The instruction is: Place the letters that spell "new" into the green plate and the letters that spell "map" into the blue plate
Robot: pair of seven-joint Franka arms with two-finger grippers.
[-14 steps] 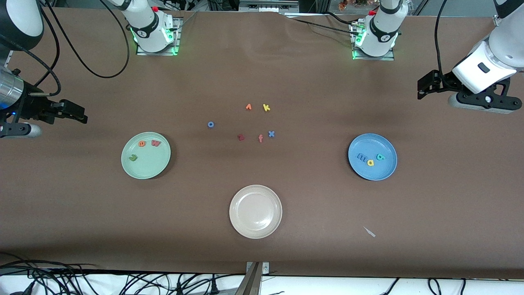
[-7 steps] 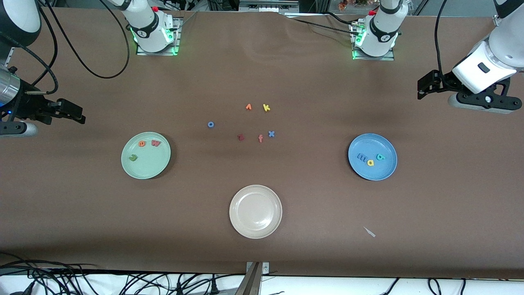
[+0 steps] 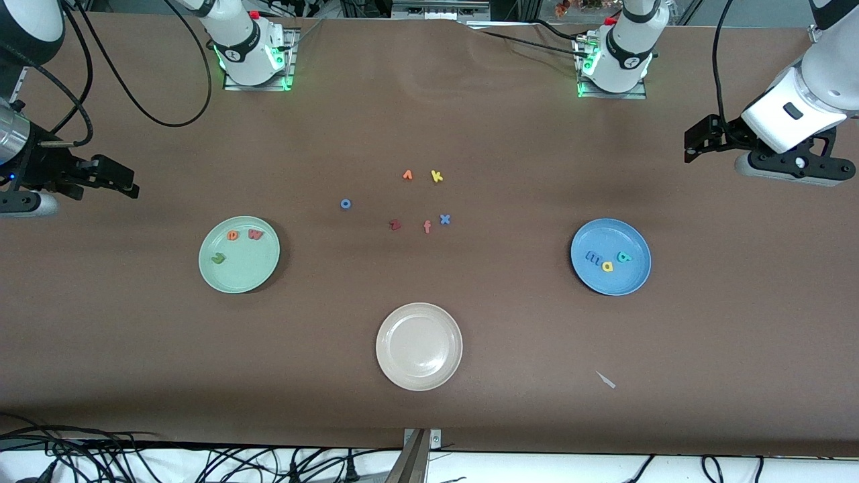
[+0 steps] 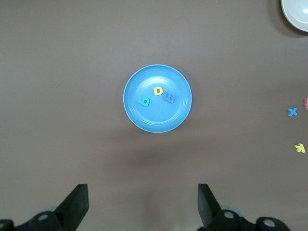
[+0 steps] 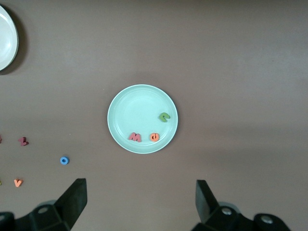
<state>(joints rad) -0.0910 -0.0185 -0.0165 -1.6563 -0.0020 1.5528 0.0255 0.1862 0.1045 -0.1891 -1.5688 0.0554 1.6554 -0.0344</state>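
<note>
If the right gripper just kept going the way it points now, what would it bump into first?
Probably the bare table: the right gripper, fingers open, seems to aim just short of the green plate, though depth is hard to judge. Nothing else shows in its way.

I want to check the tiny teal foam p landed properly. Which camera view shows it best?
The left wrist view: the tiny teal foam p lies near the picture's middle, in the round medium-blue shallow plate. The front view shows the letter much smaller. The right wrist view does not show it.
</note>
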